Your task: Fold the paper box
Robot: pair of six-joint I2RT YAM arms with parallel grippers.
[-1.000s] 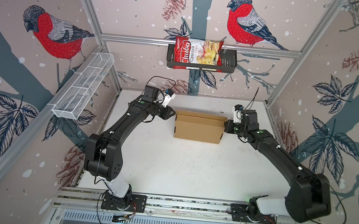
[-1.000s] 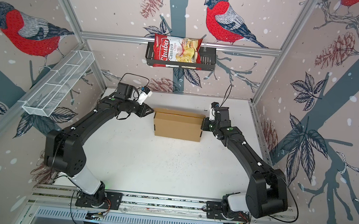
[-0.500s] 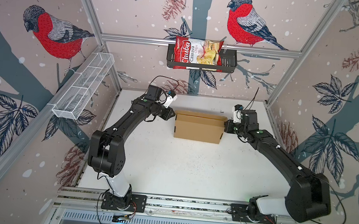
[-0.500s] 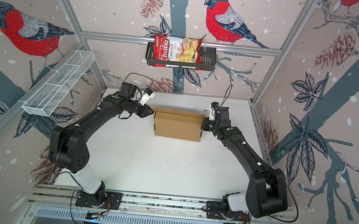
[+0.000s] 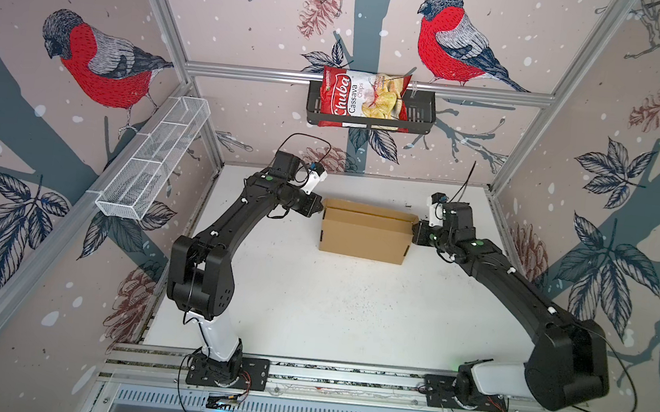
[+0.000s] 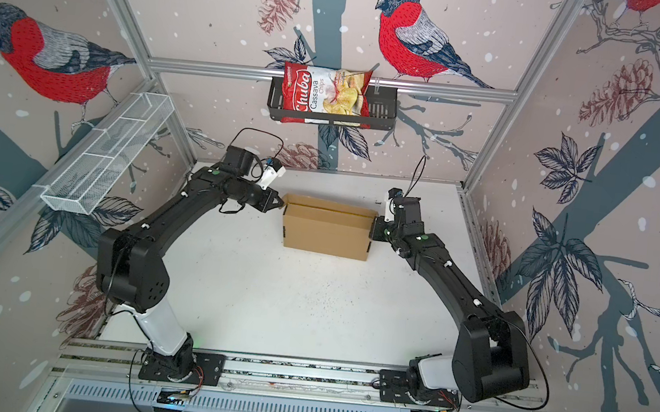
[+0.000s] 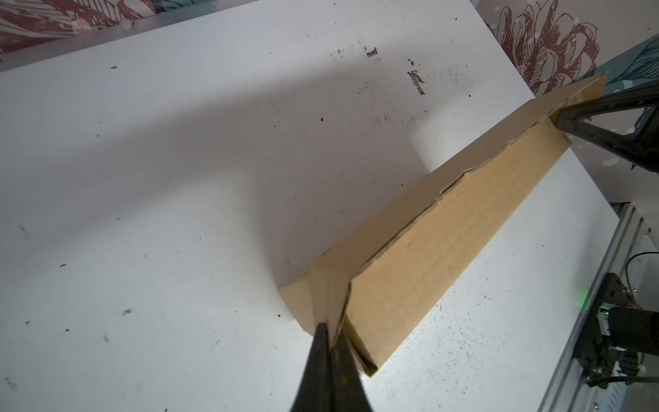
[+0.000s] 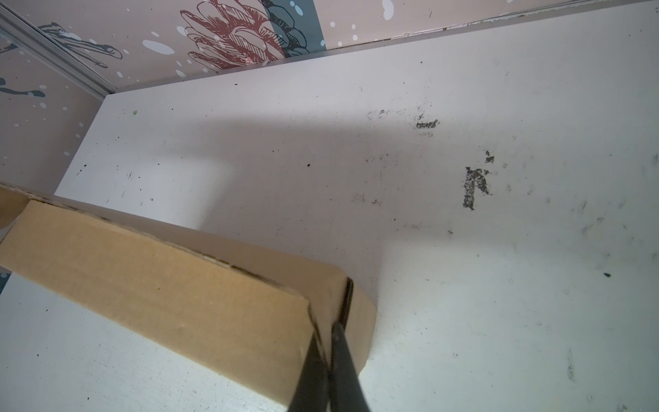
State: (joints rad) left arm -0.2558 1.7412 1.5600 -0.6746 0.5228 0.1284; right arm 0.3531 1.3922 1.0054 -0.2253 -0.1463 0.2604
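One paper box (image 5: 365,236) sits on the white table (image 5: 309,309), toward the back and about midway between the side walls, its long side running left to right. It is plain brown cardboard with the lid down. A narrow strip of cardboard stands a little proud along its far edge.

Two black arms work on it, one at each end. The left arm (image 5: 234,222) reaches the box's left end at the far corner, and the right arm (image 5: 513,276) reaches its right end. The left jaws are pinched tight on a fold of cardboard at that corner. The right jaws are likewise clamped onto the cardboard edge at their end.

Both top views also show one red cassava chips bag (image 5: 356,99) standing in one black basket (image 5: 423,116) on the back rail. One white wire basket (image 5: 153,163) hangs on the left wall. Neither wrist view shows any of these.

The left wrist view shows what the top views do not (the grip itself). Two dark tips meet over the corner flap, with a ragged seam (image 7: 453,189) running along the lid. At the box's other end the right jaws are also in sight. It also catches one green light (image 7: 581,301) by the base rail.

The right wrist view shows its own tips closed on the box corner. It also shows black scuff marks (image 8: 476,187) on the table behind the box.
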